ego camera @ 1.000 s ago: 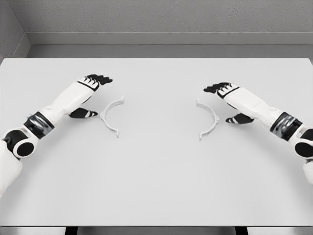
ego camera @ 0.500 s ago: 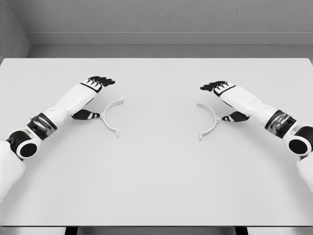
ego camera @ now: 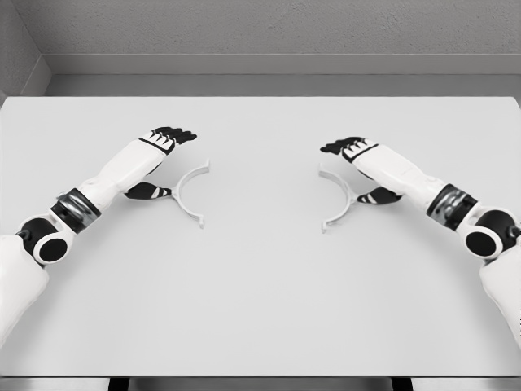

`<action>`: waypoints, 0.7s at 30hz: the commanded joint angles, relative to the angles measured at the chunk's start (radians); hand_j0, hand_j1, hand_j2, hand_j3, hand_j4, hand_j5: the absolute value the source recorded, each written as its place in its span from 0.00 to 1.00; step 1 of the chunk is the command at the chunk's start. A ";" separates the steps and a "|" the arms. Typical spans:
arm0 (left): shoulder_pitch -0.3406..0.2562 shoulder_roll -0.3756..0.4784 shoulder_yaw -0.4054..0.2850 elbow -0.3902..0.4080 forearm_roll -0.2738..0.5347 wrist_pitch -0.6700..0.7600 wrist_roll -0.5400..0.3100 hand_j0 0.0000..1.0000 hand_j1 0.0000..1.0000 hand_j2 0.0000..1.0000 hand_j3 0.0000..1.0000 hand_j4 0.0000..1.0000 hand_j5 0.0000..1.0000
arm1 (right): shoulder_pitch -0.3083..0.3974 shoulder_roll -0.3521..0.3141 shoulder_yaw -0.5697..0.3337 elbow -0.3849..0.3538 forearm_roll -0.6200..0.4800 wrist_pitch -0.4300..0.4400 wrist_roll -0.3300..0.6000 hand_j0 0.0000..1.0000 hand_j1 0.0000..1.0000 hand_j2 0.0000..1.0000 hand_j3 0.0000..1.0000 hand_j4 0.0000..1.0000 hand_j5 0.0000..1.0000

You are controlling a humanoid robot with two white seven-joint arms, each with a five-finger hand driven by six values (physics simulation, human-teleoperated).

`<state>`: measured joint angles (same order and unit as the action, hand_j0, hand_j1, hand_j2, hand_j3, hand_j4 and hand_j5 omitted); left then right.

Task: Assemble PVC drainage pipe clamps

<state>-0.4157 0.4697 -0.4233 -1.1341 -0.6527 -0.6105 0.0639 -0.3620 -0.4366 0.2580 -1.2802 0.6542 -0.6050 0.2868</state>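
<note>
Two white half-ring pipe clamp pieces lie flat on the white table (ego camera: 260,301), their open sides facing each other. The left clamp half (ego camera: 177,192) curves beside my left hand (ego camera: 165,163); the black thumb (ego camera: 151,191) touches the outside of the arc, and the fingers (ego camera: 173,134) hover spread above its far end. The right clamp half (ego camera: 350,200) lies by my right hand (ego camera: 358,171), whose thumb (ego camera: 378,195) is against the arc's back and whose fingers (ego camera: 342,147) are spread over the far end. Neither hand closes around its piece.
A strip of grey floor lies between the table's far edge and a grey wall (ego camera: 260,32). A gap about 140 px wide separates the two clamp halves.
Both hands have moved inward toward the table's middle. Each clamp half has slid a little inward with its hand, so the gap between the halves has narrowed.
</note>
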 commanded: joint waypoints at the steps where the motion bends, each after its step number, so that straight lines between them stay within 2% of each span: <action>1: 0.002 -0.003 0.001 -0.003 0.007 0.000 0.001 1.00 1.00 1.00 1.00 1.00 1.00 | 0.000 0.012 0.017 -0.001 -0.005 0.011 0.000 1.00 1.00 1.00 1.00 1.00 1.00; 21: 0.003 -0.046 0.001 -0.013 0.007 0.000 0.001 1.00 1.00 1.00 1.00 1.00 1.00 | -0.046 0.070 0.106 -0.030 -0.005 0.087 0.000 1.00 1.00 1.00 1.00 1.00 1.00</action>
<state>-0.4126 0.4261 -0.4231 -1.1467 -0.6519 -0.6105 0.0638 -0.4080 -0.3754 0.3569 -1.3077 0.6555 -0.5266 0.2873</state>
